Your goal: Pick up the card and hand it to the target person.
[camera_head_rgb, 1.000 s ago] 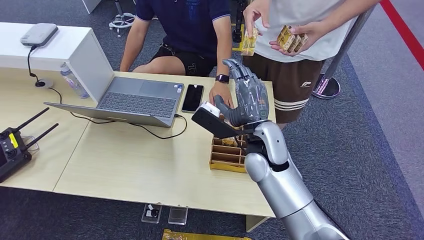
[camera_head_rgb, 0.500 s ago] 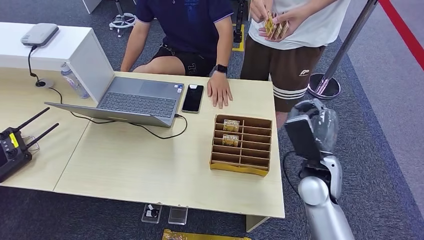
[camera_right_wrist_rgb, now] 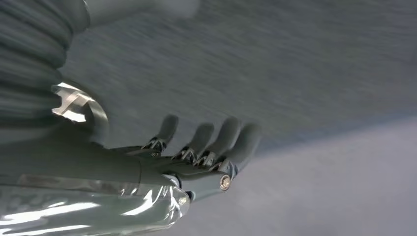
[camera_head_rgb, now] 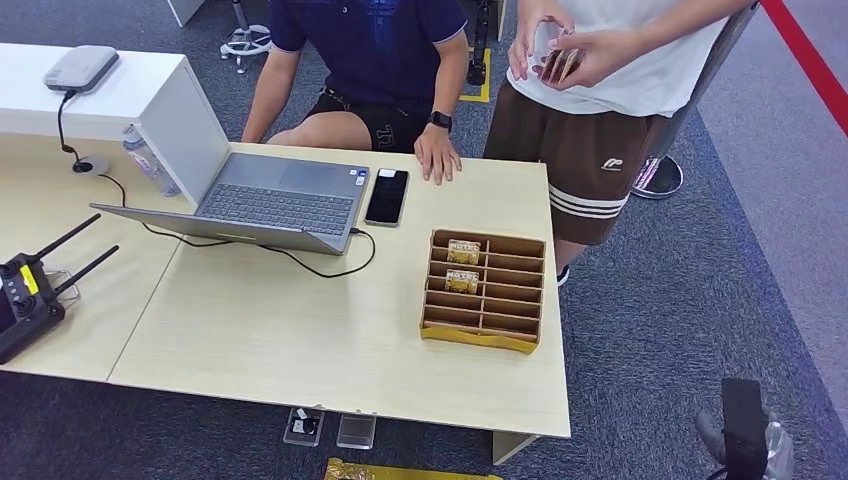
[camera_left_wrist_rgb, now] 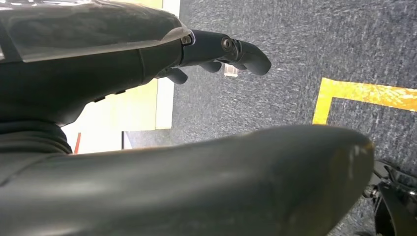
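Cards (camera_head_rgb: 558, 62) sit fanned in the standing person's hands (camera_head_rgb: 585, 55), well above the desk (camera_head_rgb: 300, 330). Right hand (camera_head_rgb: 745, 445) hangs low beside the desk over carpet, fingers (camera_right_wrist_rgb: 221, 142) extended and apart, gripping nothing. Left hand (camera_left_wrist_rgb: 147, 54) hangs too, fingers loosely curved, holding nothing. Two cards lie in the wooden rack (camera_head_rgb: 485, 335).

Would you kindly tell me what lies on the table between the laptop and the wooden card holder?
In the head view, a black cable loops across the table between the laptop and the card holder.
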You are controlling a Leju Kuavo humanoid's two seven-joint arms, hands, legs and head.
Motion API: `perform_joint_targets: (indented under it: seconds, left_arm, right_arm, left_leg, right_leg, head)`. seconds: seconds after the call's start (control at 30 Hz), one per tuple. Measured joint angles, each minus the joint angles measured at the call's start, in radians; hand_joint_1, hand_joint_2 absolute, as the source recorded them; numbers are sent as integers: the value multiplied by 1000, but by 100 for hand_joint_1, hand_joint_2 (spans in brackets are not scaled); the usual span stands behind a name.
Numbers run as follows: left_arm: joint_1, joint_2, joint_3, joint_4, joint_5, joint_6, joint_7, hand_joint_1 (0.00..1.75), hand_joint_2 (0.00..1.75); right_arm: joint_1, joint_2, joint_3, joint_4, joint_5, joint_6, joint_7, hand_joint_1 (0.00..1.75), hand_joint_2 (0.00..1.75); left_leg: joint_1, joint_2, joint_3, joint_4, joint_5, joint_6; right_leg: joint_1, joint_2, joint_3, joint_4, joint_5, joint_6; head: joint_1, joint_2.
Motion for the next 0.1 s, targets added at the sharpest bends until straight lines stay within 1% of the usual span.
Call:
perform_joint_targets:
  seconds: [0.07,0.1]
  left_arm:
    - [0,3,-4,0,-4,3,-3,0,0]
    - [0,4,-4,1,-4,3,-3,0,0]
  right_arm:
    - [17,18,14,14,16,20,52,7,175]
    - [22,23,15,13,18,20,55,6,175]
  left_leg:
    - [0,2,-1,0,-1,0]
    - [0,2,-1,0,-1,0]
  right_leg:
    - [0,2,-1,1,0,0]
    - [0,2,-2,1,0,0]
  head:
    - [0,0]
    - [0,0]
